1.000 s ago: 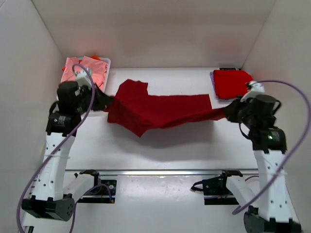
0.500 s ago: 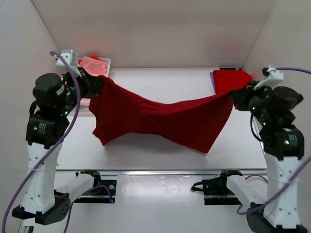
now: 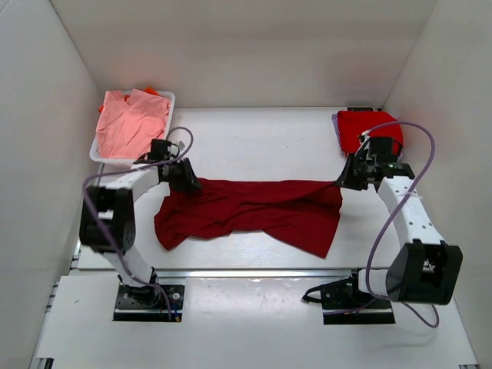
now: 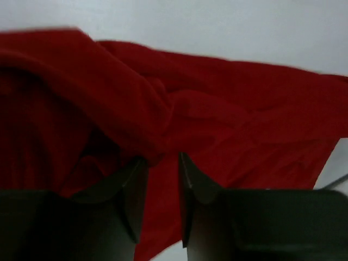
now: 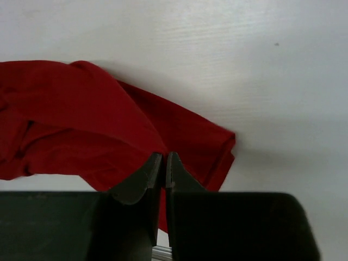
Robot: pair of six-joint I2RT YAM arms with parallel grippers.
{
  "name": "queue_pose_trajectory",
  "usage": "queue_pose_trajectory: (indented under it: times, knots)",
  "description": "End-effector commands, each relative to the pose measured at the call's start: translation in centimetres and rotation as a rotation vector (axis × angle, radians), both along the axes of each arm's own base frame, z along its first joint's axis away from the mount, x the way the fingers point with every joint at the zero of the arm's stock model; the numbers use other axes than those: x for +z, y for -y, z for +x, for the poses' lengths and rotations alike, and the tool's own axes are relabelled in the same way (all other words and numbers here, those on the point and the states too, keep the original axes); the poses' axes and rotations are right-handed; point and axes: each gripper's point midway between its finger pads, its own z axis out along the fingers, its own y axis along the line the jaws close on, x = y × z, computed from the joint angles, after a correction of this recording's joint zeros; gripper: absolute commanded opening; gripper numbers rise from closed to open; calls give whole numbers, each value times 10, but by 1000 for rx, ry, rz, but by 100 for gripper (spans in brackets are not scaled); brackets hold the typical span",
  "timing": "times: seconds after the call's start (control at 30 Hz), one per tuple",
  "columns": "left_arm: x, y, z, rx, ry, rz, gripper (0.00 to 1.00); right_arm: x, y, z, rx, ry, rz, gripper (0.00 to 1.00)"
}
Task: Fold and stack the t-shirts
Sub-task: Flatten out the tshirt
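A dark red t-shirt (image 3: pixel 254 207) lies crumpled and stretched left to right on the white table. My left gripper (image 3: pixel 190 184) is low at its upper left corner. In the left wrist view the jaws (image 4: pixel 163 157) stand a little apart, with the red cloth (image 4: pixel 244 109) under and just ahead of them. My right gripper (image 3: pixel 342 183) is at the shirt's upper right corner. In the right wrist view it (image 5: pixel 164 155) is pinched shut on the shirt's edge (image 5: pixel 81 109). A folded red t-shirt (image 3: pixel 367 131) lies at the back right.
A white bin (image 3: pixel 171 98) at the back left holds pink t-shirts (image 3: pixel 131 123). White walls enclose the table on the left, back and right. A metal rail (image 3: pixel 254 271) runs along the near edge.
Both arms have come down from holding the shirt stretched in the air. The shirt now lies on the table. The left jaws have parted a little.
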Motion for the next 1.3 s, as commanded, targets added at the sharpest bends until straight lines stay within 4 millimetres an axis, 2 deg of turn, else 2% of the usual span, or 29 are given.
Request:
queue_pose_trajectory:
  times: [0.0,0.03,0.17,0.3,0.37,0.47,0.5,0.6,0.8,0.97,1.27]
  knots:
    - [-3,17,18,-35,29,-158,44,-16,8,12,-15,-5,-1,0]
    - [-7,18,15,-29,12,-171,45,-23,10,12,-20,-23,-16,0]
    - [5,12,24,-13,92,-98,55,-35,7,9,-15,-42,-23,0]
    - [8,-15,27,50,145,58,58,-44,1,9,0,-48,6,0]
    - [9,-24,26,59,151,100,58,-49,-1,8,6,-59,5,0]
    - [10,-38,24,71,149,200,51,-53,-4,7,15,-69,17,0]
    - [12,-37,22,61,148,214,47,-54,-2,7,9,-70,14,0]
    - [5,-50,17,80,135,263,46,-61,-8,6,23,-86,29,0]
    - [-14,-49,12,71,91,267,49,-64,-14,5,36,-92,41,0]
    - [-33,-46,6,67,34,257,44,-63,-10,4,30,-88,39,0]
    - [-54,-41,-5,50,-39,252,44,-65,-9,3,35,-95,48,0]
